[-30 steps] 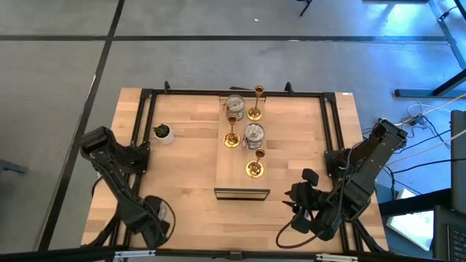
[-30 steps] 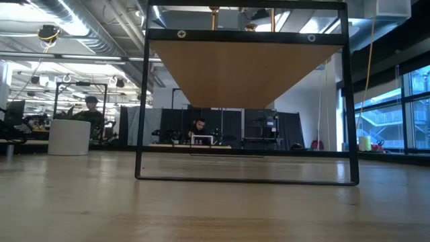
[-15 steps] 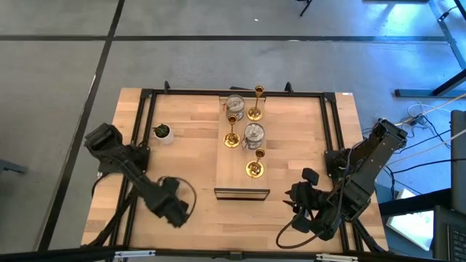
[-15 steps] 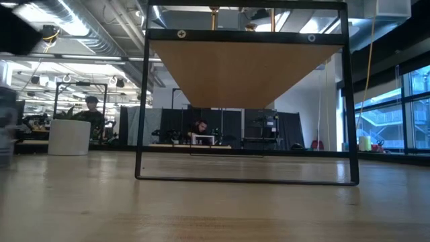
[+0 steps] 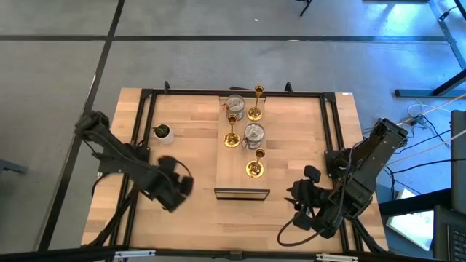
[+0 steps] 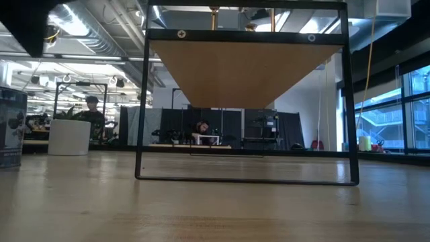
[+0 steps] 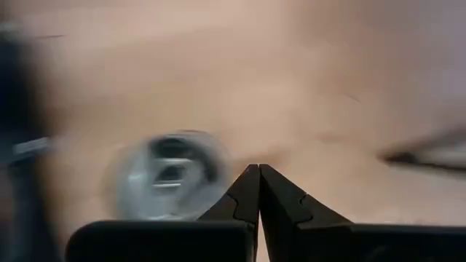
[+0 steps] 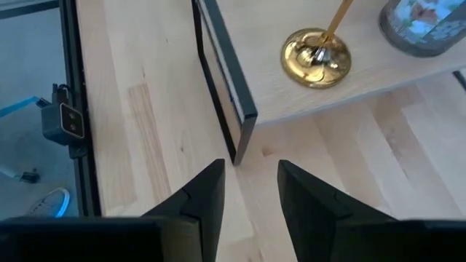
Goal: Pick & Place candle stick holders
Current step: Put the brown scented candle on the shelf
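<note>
A: Straight down on the table [image 5: 182, 153] — pale wood planks, black metal frame around the edge. In the middle sits the board [image 5: 240, 171], a long raised rectangle of lighter wood with a dark front edge.

B: And the holders are all on it. Three slim gold sticks [image 5: 254, 166] with round shiny bases, thin stems and cup tops, and two squat silvery cups [image 5: 253, 134] in sight among them, one near the far end and one mid-board.

A: The left gripper [image 5: 173, 188] hangs over bare wood left of the board's near end, fingers pressed together, nothing between them. Its wrist view shows a blurred, round, silvery thing [image 7: 166, 175] on the wood just beside the tips.

B: The right gripper [image 5: 298, 195] is high by the board's near right corner. Fingers parted with an empty gap — from its wrist the board's corner and one gold base [image 8: 316, 57] lie ahead.

A: A small potted plant [image 5: 162, 132] stands well left of the board, near the frame.

B: Open wood on both sides of the board.
</note>
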